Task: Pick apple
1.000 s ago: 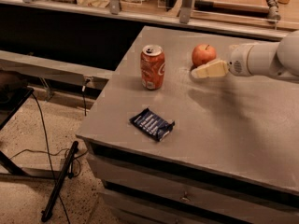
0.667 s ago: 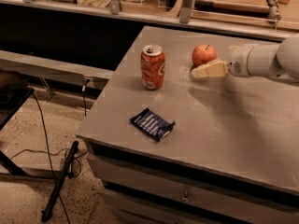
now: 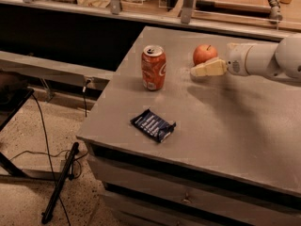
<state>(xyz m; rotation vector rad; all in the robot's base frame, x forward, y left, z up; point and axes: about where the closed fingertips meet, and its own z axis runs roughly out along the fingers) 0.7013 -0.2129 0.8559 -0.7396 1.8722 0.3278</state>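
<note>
The apple (image 3: 204,53) is small, round and red-orange with a short dark stem. It sits on the grey table top (image 3: 225,121) toward the back, right of the orange-red soda can (image 3: 153,67). My gripper (image 3: 207,69) comes in from the right on a white arm. Its cream fingers (image 3: 209,68) point left and lie just in front of and below the apple, close to it. The apple stands free on the table.
A dark blue snack packet (image 3: 153,125) lies near the table's front left edge. A shelf with railings and cluttered items runs behind the table. Drawers sit under the table top. Cables and a black stand are on the floor at left.
</note>
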